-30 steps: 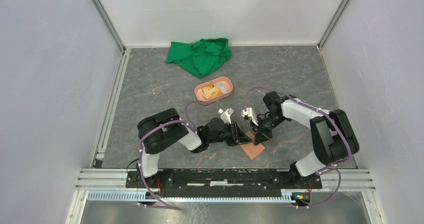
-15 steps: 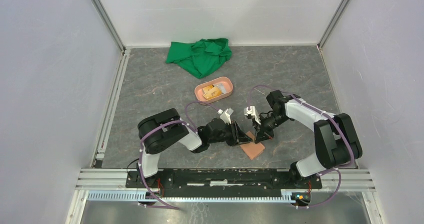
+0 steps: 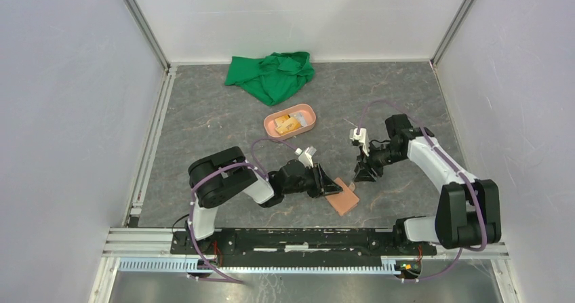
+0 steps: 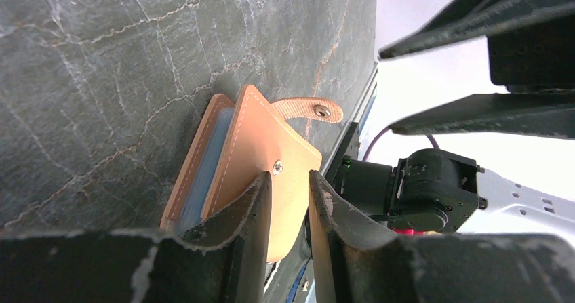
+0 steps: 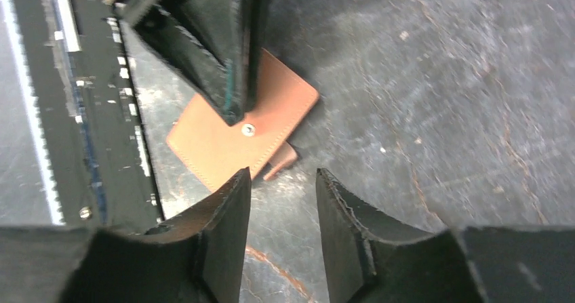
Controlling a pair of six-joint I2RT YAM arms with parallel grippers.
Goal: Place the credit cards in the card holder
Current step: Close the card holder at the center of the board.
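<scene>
Wallet lies flat on the surface, near the front edge and between the two arms. It is tan, folded shut, with the closing tab sticking out loose and unsnapped.

Blue card: an edge shows between the wallet's two layers in the left wrist view, so it sits inside. I can't tell how many other cards are in there.

Left jaws: a narrow gap, with the tips down on the wallet's top flap right by the snap. Leather shows through the gap. They look to be pressing on the flap, not clamping it.

Right jaws: apart and empty, with bare surface between them. They hang just to the right of the wallet, not touching it. In the right wrist view the wallet and its tab lie just beyond the fingertips.

Pink tray sits further back, well apart from the wallet, with yellow and white items in it. Green cloth is bunched at the back wall.
</scene>
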